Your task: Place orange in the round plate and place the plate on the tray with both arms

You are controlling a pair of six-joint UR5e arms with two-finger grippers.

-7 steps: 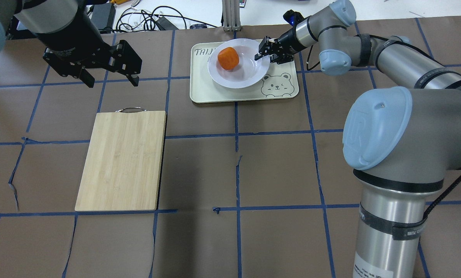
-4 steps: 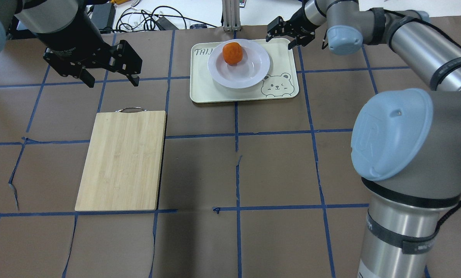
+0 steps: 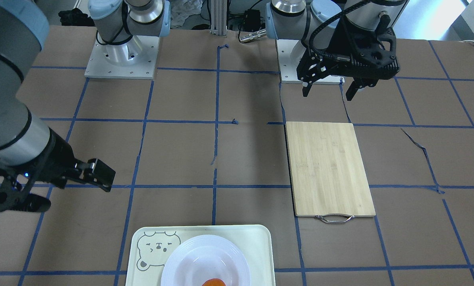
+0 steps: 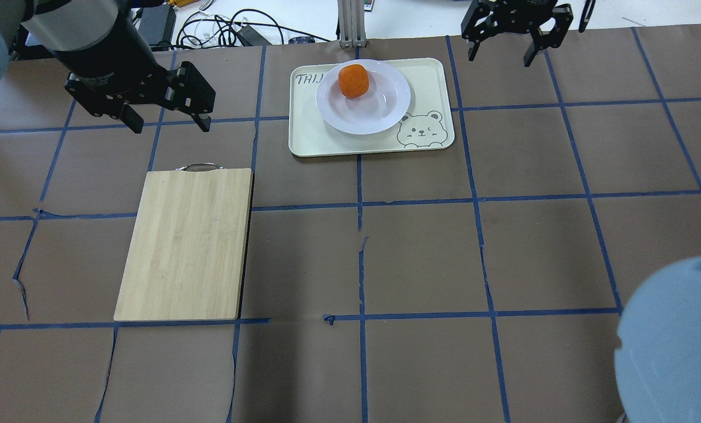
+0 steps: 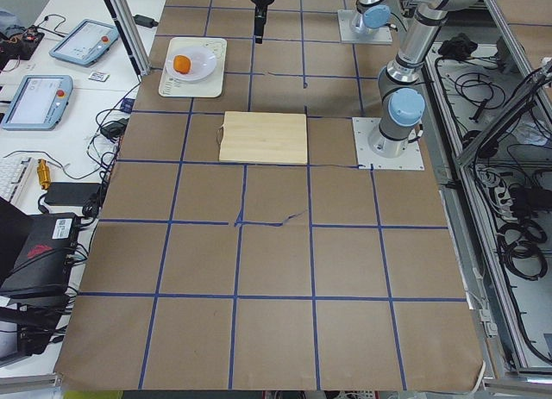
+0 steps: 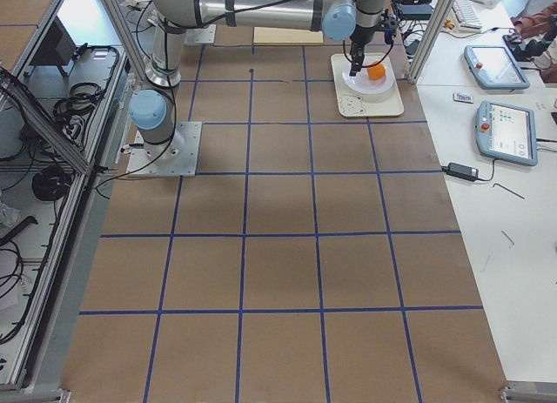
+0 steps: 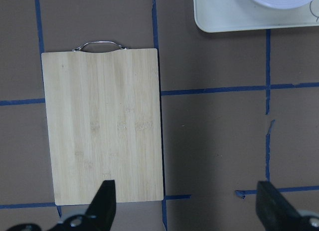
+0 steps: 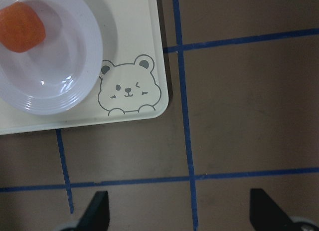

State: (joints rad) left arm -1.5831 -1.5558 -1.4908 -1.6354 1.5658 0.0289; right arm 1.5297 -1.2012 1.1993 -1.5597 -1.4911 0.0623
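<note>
The orange [image 4: 354,81] lies in the far half of the round white plate [image 4: 379,111]. The plate rests flat on the cream tray [image 4: 326,144], beside the tray's bear face [image 8: 128,91]. My right gripper [image 4: 501,57] hangs open and empty above the table, off the tray's far right corner and apart from the plate. In the right wrist view its fingers [image 8: 97,211] stand wide apart over bare brown table near the tray's bear corner. My left gripper [image 4: 170,126] is open and empty, hovering well left of the tray, just beyond the cutting board's handle end.
A bamboo cutting board [image 4: 185,244] with a metal handle lies left of centre. Cables [image 4: 227,29] and a metal post [image 4: 350,23] sit past the table's far edge. The right arm's blue joint cap [image 4: 673,341] fills the near right corner.
My right gripper let go of the plate's right rim, lifted and drew back to the far right. The plate and orange settled on the tray. The left arm stayed put.
</note>
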